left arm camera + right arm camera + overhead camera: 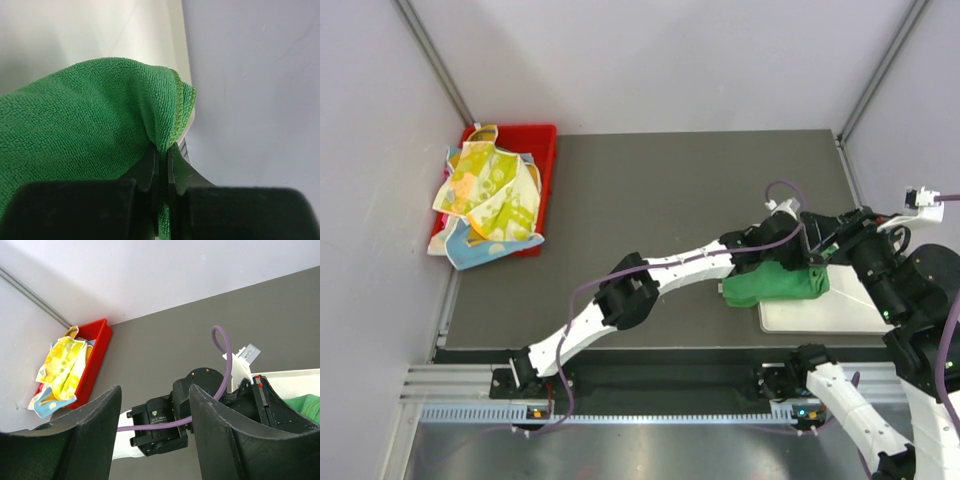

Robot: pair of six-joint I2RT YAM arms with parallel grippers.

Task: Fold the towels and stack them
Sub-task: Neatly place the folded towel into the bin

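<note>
- Green towel [775, 284] lies bunched near the right edge of the table [650, 200], its right part resting on the far-left corner of the white tray [820, 315], its left end hanging over onto the dark surface
- Left gripper [163, 155] is closed almost fully, its two black fingers pinching a stitched corner of the green towel between them
- Right gripper [155, 392] hangs above the tray with its jaws well apart and nothing between them; its camera looks out across the left arm [165, 425]
- Red bin [542, 140] sits at the far-left corner of the table, holding a heap with a yellow patterned towel [485, 190] on top and a light blue towel [480, 250] spilling over its near rim
</note>
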